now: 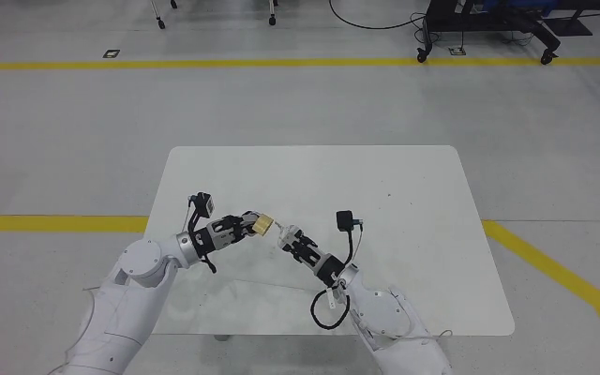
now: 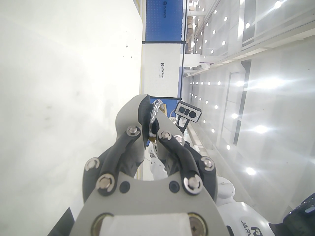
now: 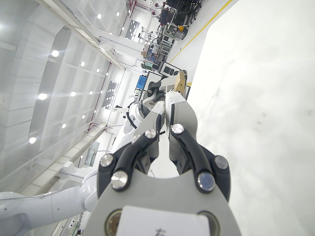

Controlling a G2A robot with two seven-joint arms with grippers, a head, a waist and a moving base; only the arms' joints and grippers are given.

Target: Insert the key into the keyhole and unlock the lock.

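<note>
The left gripper (image 2: 153, 121) is clamped tight on the lock (image 2: 163, 109), its two pads squeezing the steel shackle (image 2: 154, 114). Bits of the brass body show just past the fingertips and again in the gap behind them. From above, the lock (image 1: 263, 223) sticks out beyond this gripper, held in the air over the table (image 1: 403, 187), and its free end points at the right gripper (image 1: 285, 233), which is just beside it.

The right gripper (image 3: 168, 98) is pinched nearly closed. Between its fingers (image 3: 179, 109) sits a thin grey strip of metal seen edge-on, which looks like the key (image 3: 167, 120). Its tip and the keyhole are hidden, so I cannot tell whether the key touches the lock. In the right wrist view the lock (image 3: 181, 82) stands right beyond the fingertips.

As for writing, a white label (image 3: 162, 224) on the right gripper's base, well back from the lock, carries a small dark mark that is too cut off to read. The left gripper's base has a plain white patch (image 2: 147, 224). Behind the lock is the right arm's wrist camera (image 2: 188, 114). Far beyond the lock, a blue panel (image 2: 163, 10) and a white panel (image 2: 161, 71) each bear a short line of print, and dark lettering shows on an arm shell (image 2: 248, 227) at the frame's edge. A yellow floor line (image 1: 281, 64) runs well beyond the lock, past the table's far edge.
</note>
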